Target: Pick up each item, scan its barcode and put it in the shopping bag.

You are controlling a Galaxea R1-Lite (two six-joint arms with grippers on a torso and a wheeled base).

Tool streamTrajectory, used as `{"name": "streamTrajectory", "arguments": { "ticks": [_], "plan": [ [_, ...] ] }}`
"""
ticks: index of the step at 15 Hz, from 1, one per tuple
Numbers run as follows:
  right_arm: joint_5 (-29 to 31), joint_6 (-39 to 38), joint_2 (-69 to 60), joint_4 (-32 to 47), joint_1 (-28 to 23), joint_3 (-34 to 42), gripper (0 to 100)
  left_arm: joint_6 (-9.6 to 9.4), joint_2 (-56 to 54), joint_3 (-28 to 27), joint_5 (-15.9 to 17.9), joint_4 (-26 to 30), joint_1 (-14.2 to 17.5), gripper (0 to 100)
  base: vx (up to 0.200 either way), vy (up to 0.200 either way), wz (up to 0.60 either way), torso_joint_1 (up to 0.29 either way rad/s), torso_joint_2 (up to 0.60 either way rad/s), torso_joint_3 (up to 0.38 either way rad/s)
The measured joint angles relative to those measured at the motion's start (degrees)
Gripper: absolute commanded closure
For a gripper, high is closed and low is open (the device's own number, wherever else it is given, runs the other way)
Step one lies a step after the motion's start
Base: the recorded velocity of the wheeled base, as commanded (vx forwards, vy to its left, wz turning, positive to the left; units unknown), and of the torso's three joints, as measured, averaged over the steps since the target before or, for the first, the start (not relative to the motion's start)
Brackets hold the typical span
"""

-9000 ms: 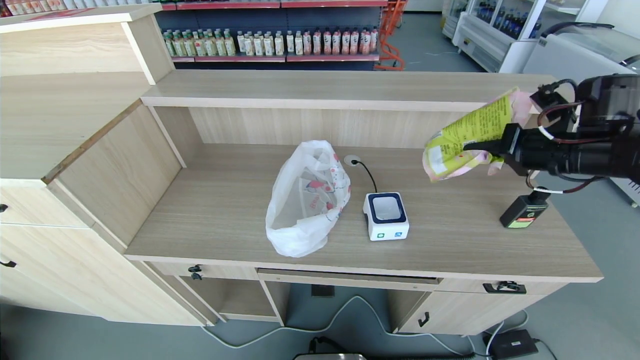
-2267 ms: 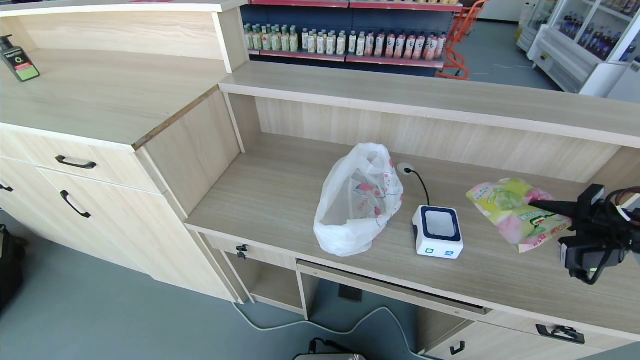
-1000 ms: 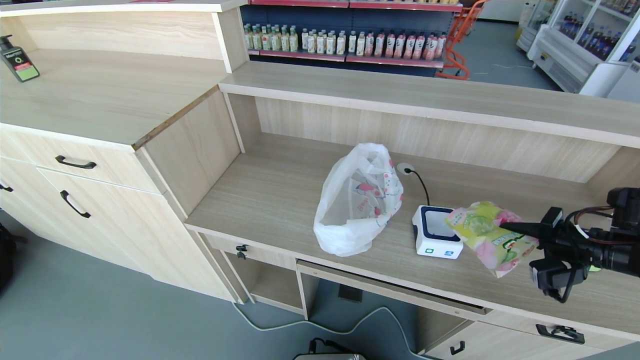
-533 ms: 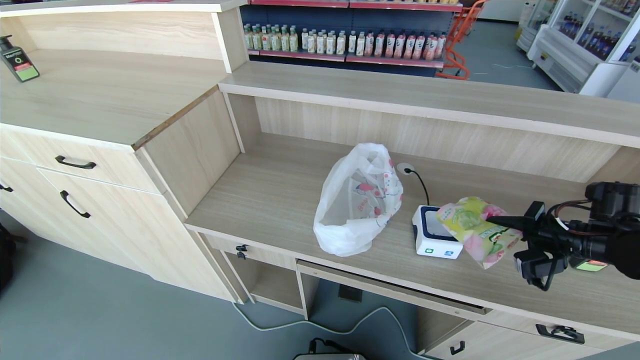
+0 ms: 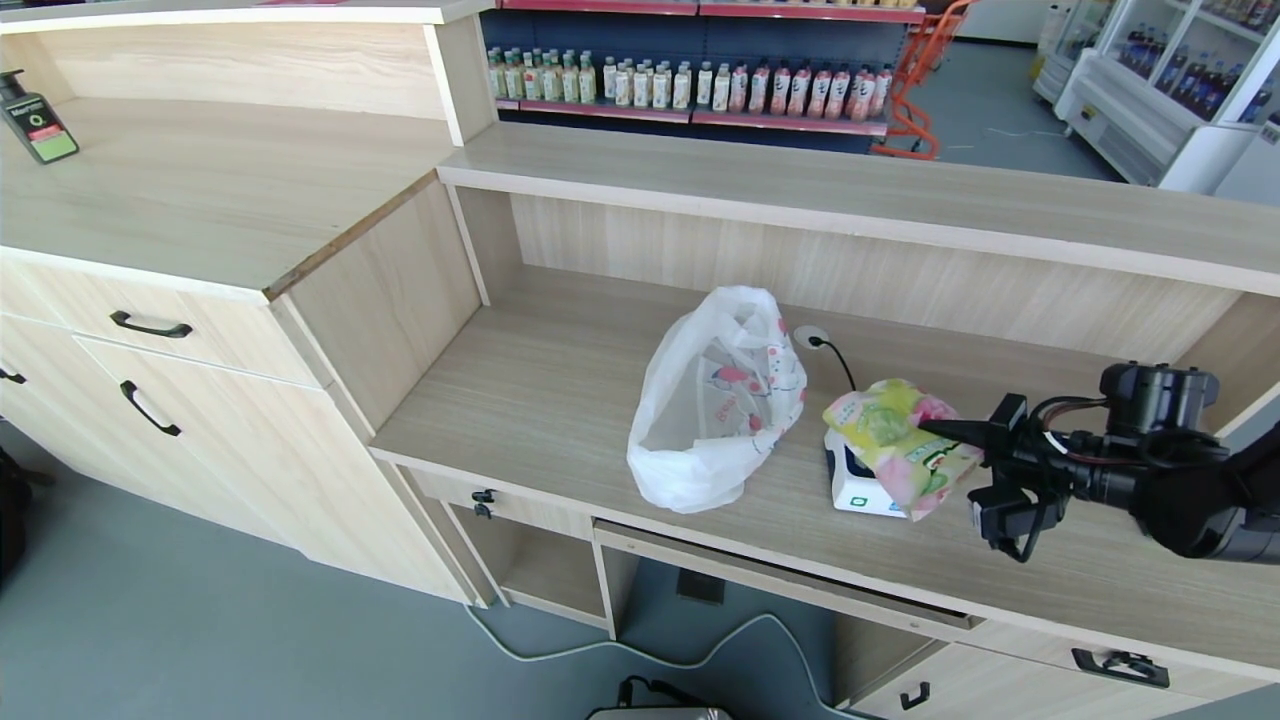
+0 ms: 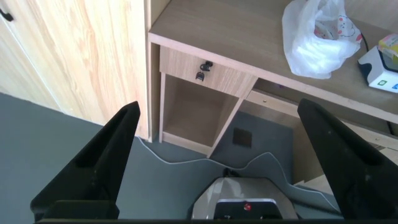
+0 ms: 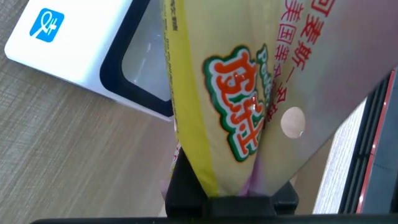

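Tool [image 5: 945, 447] pinches crinkly pouch [image 5: 885, 432] over boxy scanner [image 5: 856, 492].

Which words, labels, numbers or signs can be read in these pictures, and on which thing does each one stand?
On the snack packet: big and small red characters, sideways and cut off; not readable with certainty.
On the scanner: no words, only a blue square with a white sign and a green square.
On the shopping bag: red print, too blurred to read.
On the black bottle and the shelf bottles: labels too small.
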State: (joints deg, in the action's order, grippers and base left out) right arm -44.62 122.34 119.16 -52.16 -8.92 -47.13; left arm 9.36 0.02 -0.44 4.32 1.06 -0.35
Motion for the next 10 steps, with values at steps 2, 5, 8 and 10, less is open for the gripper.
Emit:
{"name": "streamTrajectory", "arguments": {
  "ticks": [2,5,8,10],
  "plan": [
    [0.0,0.09,0.82,-0.09,0.24,0.16,100,0.02,0.0,0.0,-0.02,0.0,0.0,0,0.0,0.0,0.0,0.0,0.0,0.0],
    [0.01,0.02,1.45,-0.11,0.3,0.09,100,0.0,0.0,0.0,0.0,0.0,0.0,0,0.0,0.0,0.0,0.0,0.0,0.0],
    [0.12,-0.35,1.6,-0.06,0.24,0.02,100,0.02,0.0,0.0,0.0,-0.02,0.0,0,0.0,0.0,0.0,0.0,0.0,0.0],
    [0.17,-3.34,0.73,-0.02,0.2,-0.46,100,0.0,0.0,0.0,0.0,0.0,0.0,0,0.0,0.0,0.0,0.0,0.0,0.0]
  ]
}}
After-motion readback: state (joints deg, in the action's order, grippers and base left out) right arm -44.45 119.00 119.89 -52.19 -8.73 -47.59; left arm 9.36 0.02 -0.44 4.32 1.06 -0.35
